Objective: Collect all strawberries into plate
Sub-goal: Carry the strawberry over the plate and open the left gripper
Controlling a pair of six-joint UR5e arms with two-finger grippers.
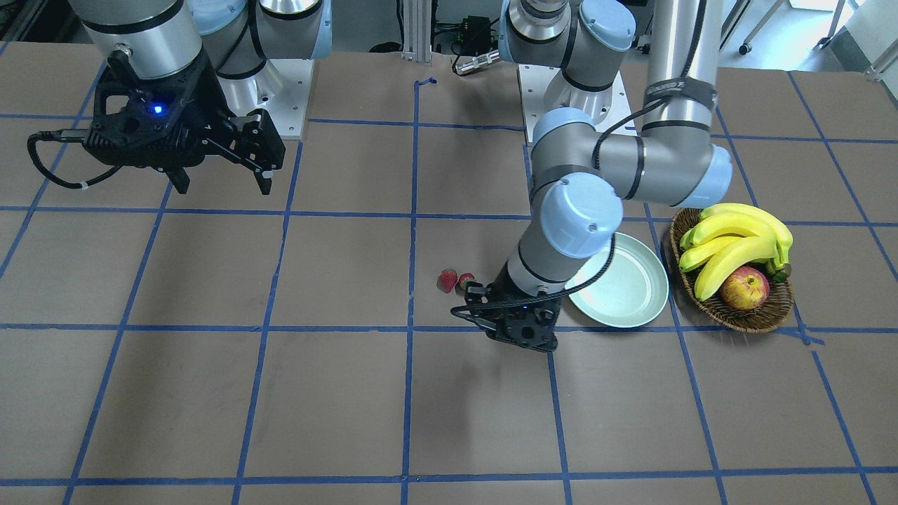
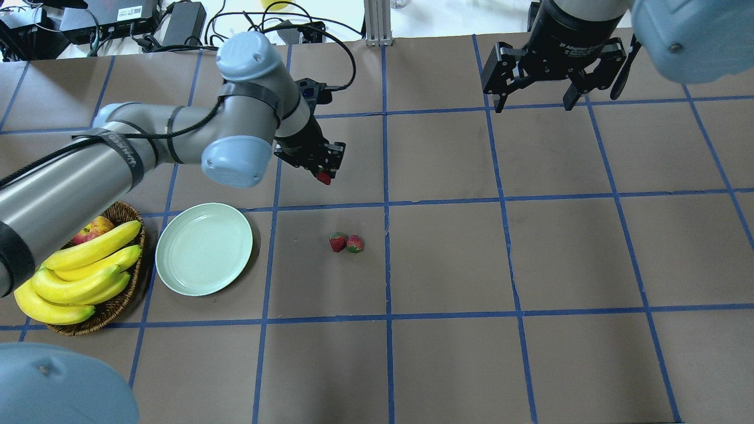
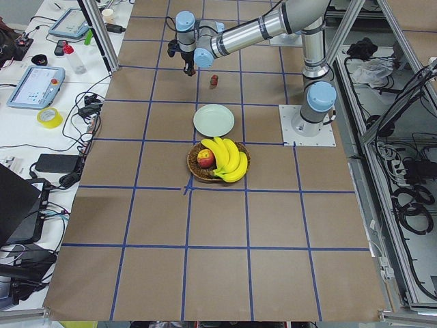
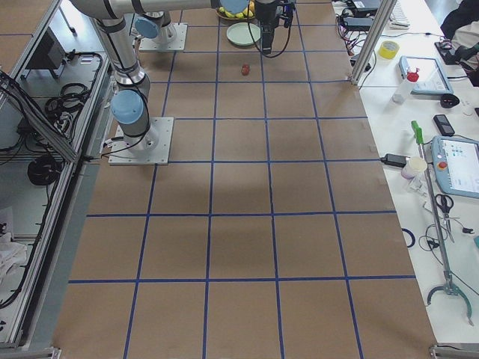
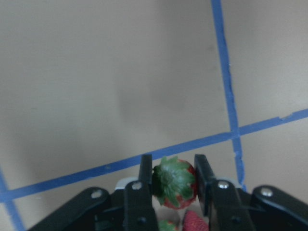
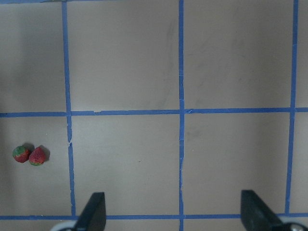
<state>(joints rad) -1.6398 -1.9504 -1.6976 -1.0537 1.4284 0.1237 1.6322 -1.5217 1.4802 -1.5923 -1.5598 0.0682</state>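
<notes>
the left tool [image 5: 173,166] is closed most of the way. its two fingers [image 5: 140,202] press on either side of one strawberry [image 5: 174,182], whose green cap faces the wrist camera. the berry is held off the table [image 2: 447,259], well apart from the plate [image 2: 204,248]. the right tool [image 2: 535,105] is spread wide open with nothing between its fingers. it hangs over the far side of the table and touches nothing.

there are three berries in all: the one in the left tool and two more strawberries, one [image 2: 338,242] and the other [image 2: 354,244], lying on the table and touching each other. they are near the left tool and to one side of the plate. there is one pale green plate, flat on the table just beside one wicker basket [image 2: 118,303]. the basket holds one bunch of bananas [image 2: 88,250] and one apple [image 2: 93,231].
</notes>
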